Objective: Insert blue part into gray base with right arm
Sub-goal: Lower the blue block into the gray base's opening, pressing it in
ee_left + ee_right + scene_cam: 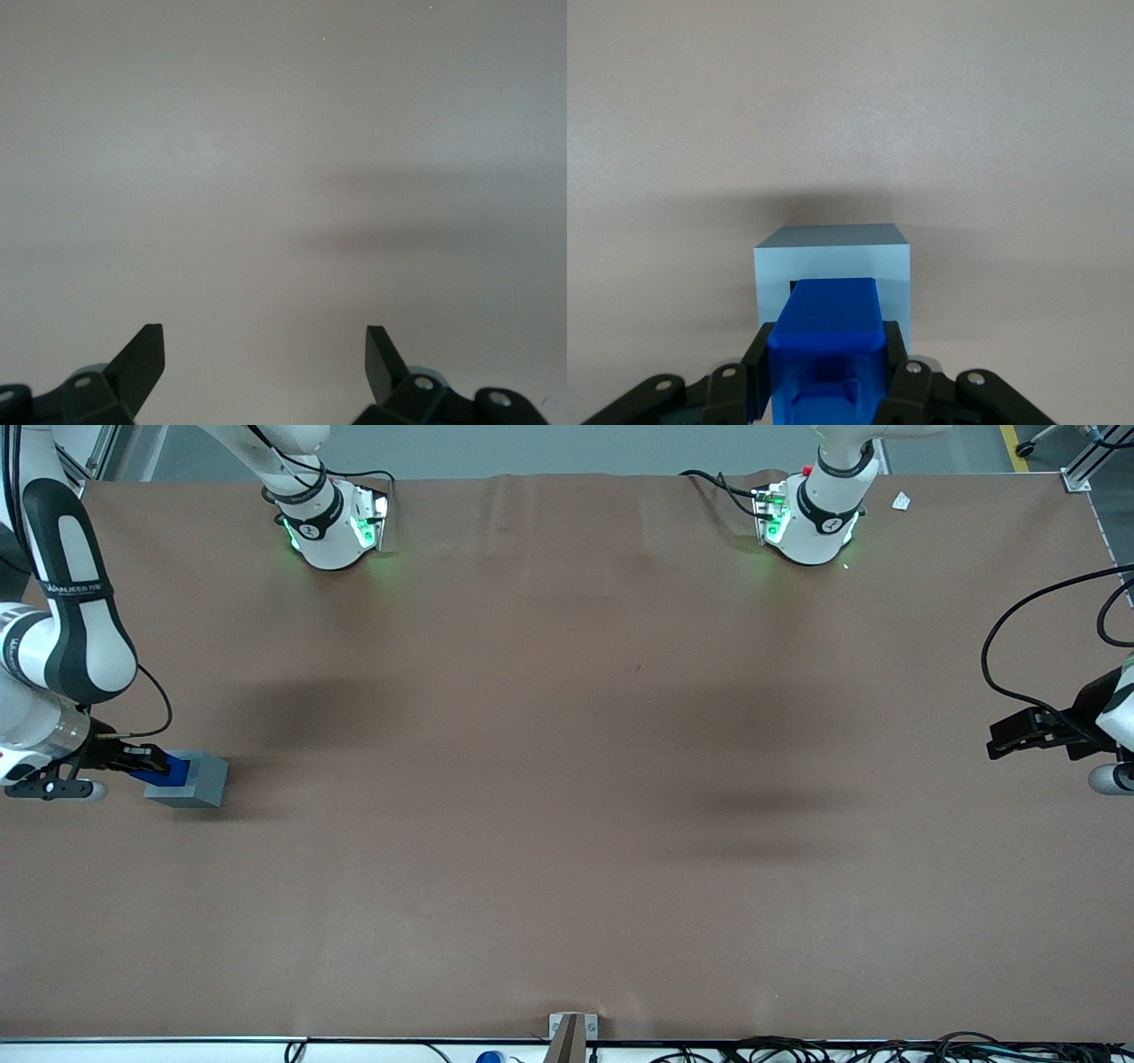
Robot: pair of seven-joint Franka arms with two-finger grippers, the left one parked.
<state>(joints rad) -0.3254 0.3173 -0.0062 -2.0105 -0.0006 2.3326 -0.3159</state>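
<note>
Two pieces meet at the working arm's end of the table. Gripper (pixel 146 762) clenched on the blue part (pixel 168 771), fingers (pixel 908 372) flanking its wider end; nose of part entering socket of the gray base (pixel 190 779). Base sits at 3 o'clock of the gripper in front view. Judgement: part plumb, not leaning. Keep it level, keep nose centred in the recess, press slowly, release only when seated. Blue part: glossy, bright, rounded edges, hollow moulded end toward the wrist. Base: pale, matte, square.
</note>
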